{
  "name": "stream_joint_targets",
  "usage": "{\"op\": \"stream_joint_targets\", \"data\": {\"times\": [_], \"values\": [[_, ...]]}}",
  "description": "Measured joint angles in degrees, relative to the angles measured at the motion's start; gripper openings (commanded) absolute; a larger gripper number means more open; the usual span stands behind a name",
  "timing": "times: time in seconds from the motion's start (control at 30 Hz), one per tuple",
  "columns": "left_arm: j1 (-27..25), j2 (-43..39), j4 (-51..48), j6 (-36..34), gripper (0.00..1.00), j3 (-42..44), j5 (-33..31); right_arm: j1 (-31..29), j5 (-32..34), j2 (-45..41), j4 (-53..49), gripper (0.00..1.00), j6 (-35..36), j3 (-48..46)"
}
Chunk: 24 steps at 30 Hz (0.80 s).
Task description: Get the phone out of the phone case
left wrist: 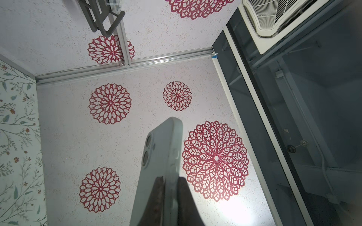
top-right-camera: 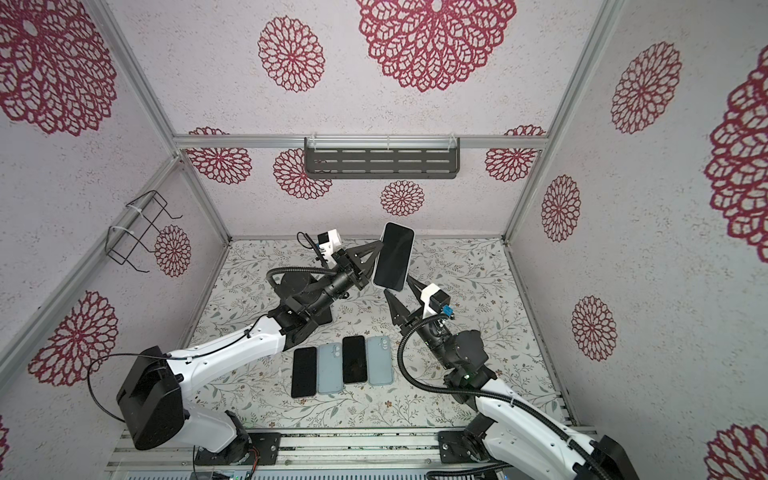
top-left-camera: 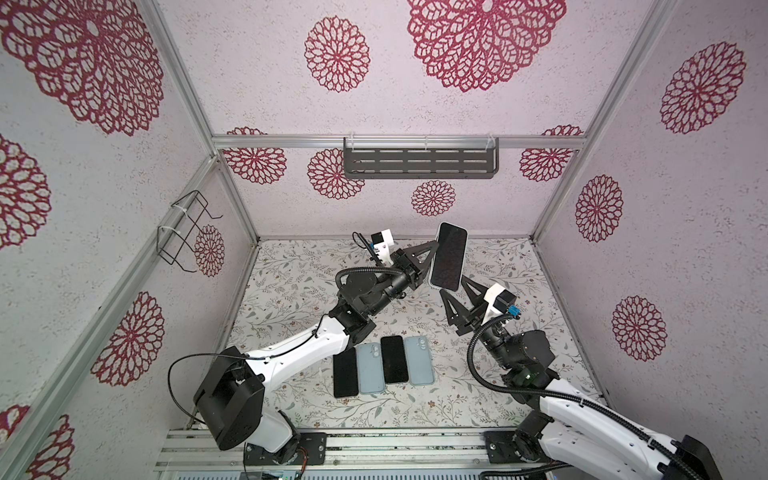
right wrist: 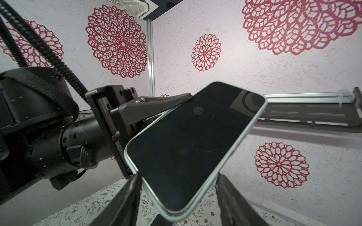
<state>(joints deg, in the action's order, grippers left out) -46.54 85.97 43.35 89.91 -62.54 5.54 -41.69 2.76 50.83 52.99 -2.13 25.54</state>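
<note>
L pincer [top-left-camera: 432, 259] grips cased phone [top-left-camera: 448, 255] aloft, R pincer [top-left-camera: 454, 286] spread below it.

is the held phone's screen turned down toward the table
No, in a top view the phone held by the left gripper shows its dark screen facing up.

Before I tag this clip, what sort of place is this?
Likely a robot test booth: wallpapered panels in an aluminium frame, two arms bolted to a base rail, phones lined up on a floral mat.
</note>
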Motion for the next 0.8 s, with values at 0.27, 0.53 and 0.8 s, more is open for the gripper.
{"op": "stream_joint_targets", "data": {"times": [0.27,0.53,0.8], "values": [[0.0,1.51,-0.48,0.85,0.0,-0.33,-0.66,-1.4,5.62,2.93,6.6,0.64,4.15,-3.13],[-1.38,2.29,1.07,3.3,0.0,-0.52,3.23,-0.94,11.67,7.02,3.98,0.64,6.03,-3.45],[-2.67,2.23,1.01,4.28,0.0,-0.55,7.52,0.31,16.33,5.07,2.25,0.65,5.7,-4.02]]}}
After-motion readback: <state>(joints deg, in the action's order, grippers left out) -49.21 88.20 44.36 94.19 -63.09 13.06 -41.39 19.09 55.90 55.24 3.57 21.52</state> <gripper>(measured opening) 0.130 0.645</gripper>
